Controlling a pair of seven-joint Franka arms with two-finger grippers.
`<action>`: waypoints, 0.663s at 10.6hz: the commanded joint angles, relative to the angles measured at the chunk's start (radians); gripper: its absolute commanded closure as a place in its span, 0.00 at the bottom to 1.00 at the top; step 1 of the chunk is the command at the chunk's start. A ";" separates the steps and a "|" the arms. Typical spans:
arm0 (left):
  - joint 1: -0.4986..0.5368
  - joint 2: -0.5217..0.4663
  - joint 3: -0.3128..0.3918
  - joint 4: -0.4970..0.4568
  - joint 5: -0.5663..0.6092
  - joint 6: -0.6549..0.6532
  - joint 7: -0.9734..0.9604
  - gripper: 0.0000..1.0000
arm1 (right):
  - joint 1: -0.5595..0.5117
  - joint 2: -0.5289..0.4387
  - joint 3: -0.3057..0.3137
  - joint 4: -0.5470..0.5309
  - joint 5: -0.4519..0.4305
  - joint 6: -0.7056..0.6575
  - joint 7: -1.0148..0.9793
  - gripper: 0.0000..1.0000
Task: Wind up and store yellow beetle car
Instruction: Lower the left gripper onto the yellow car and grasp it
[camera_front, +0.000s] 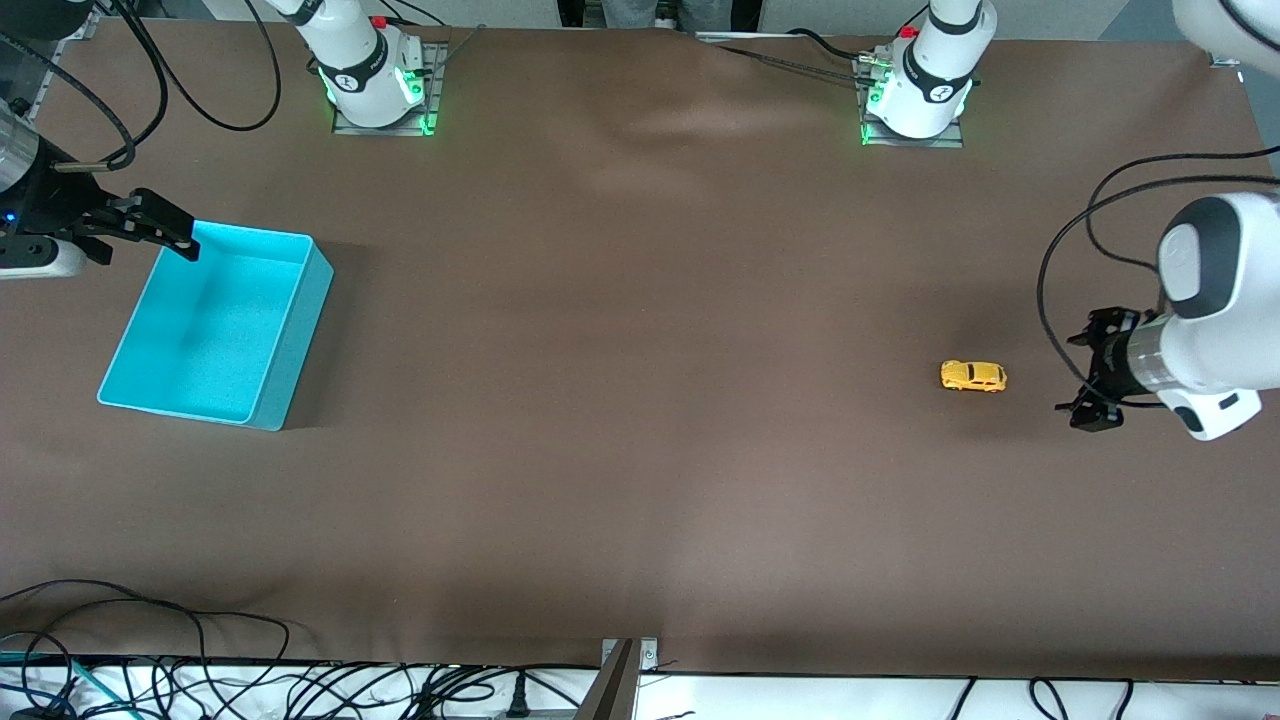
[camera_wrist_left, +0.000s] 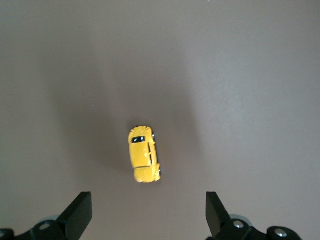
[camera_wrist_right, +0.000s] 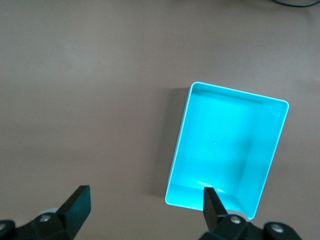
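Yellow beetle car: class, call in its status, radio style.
Left gripper open beside the yellow beetle car, which sits untouched on the table. Right gripper open over the empty turquoise bin's edge. Nothing between.

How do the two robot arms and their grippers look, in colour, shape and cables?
Both arms are glossy white with rounded links and dark grey joint bands. Their bases glow green and carry a small red button. The left gripper and the right gripper are black, each with two flat, tapered fingers. Black cables loop beside each wrist.
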 joint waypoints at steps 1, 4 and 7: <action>0.003 -0.028 0.002 -0.121 -0.026 0.106 -0.038 0.00 | 0.004 -0.004 0.001 -0.007 -0.017 0.000 -0.010 0.00; 0.002 -0.034 -0.001 -0.270 -0.026 0.305 -0.111 0.00 | 0.006 -0.002 0.002 -0.007 -0.017 0.000 -0.011 0.00; -0.012 -0.034 -0.001 -0.400 -0.016 0.494 -0.197 0.00 | 0.004 0.002 -0.001 -0.007 -0.017 -0.003 -0.011 0.00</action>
